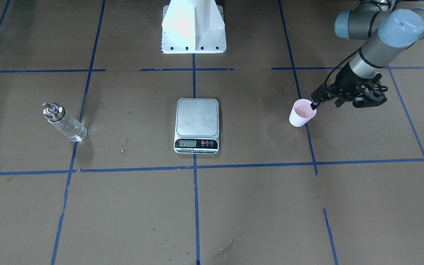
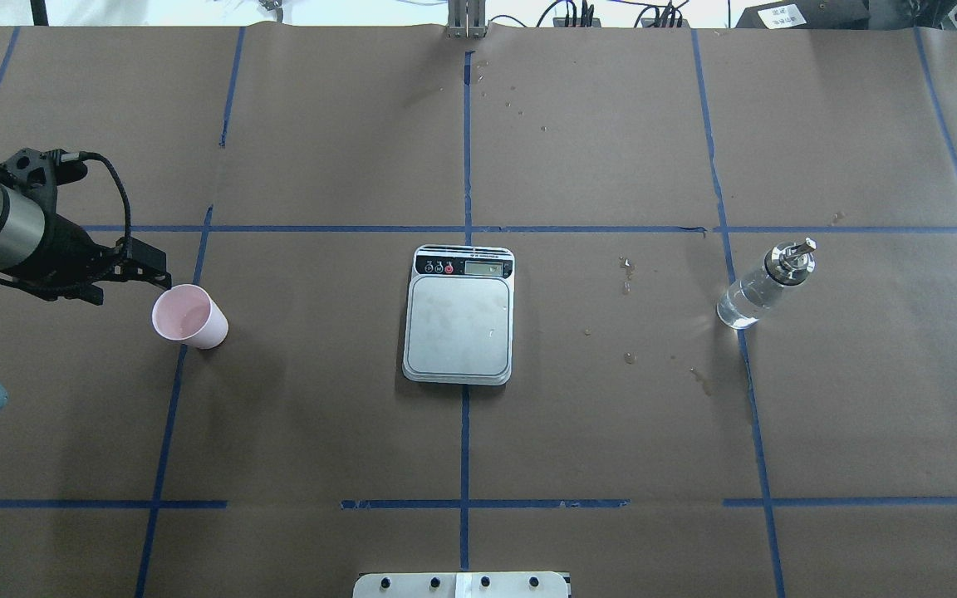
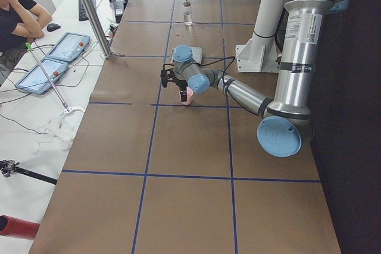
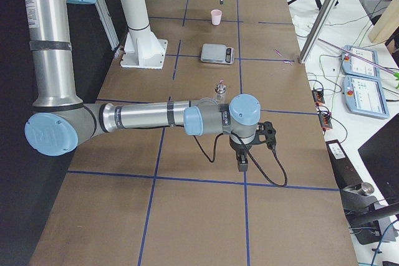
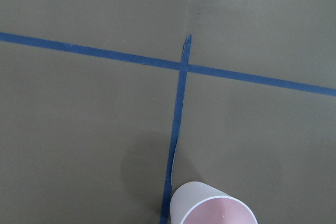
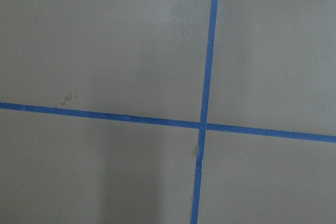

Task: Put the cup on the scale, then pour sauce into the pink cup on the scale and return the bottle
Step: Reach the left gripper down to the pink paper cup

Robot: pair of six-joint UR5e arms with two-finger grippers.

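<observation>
The pink cup [image 1: 302, 114] [image 2: 189, 316] stands upright on the brown table, well to the robot's left of the scale [image 2: 459, 324] [image 1: 197, 117], whose steel platform is bare. My left gripper [image 1: 313, 106] [image 2: 159, 278] hovers at the cup's rim on its outer side; its fingers are open. The left wrist view shows only the cup [image 5: 212, 208] at the bottom edge. The glass bottle [image 2: 765, 286] [image 1: 64, 123], with clear sauce inside, stands far on the robot's right. My right gripper [image 4: 242, 165] hangs over bare table near the bottle; I cannot tell its state.
Blue tape lines [image 2: 466, 228] grid the brown paper. Small wet spots [image 2: 628, 270] lie between scale and bottle. The white robot base [image 1: 193, 27] sits at the table's robot side. A person [image 3: 15, 16] sits beyond the far table edge, with tablets [image 3: 65, 46] beside.
</observation>
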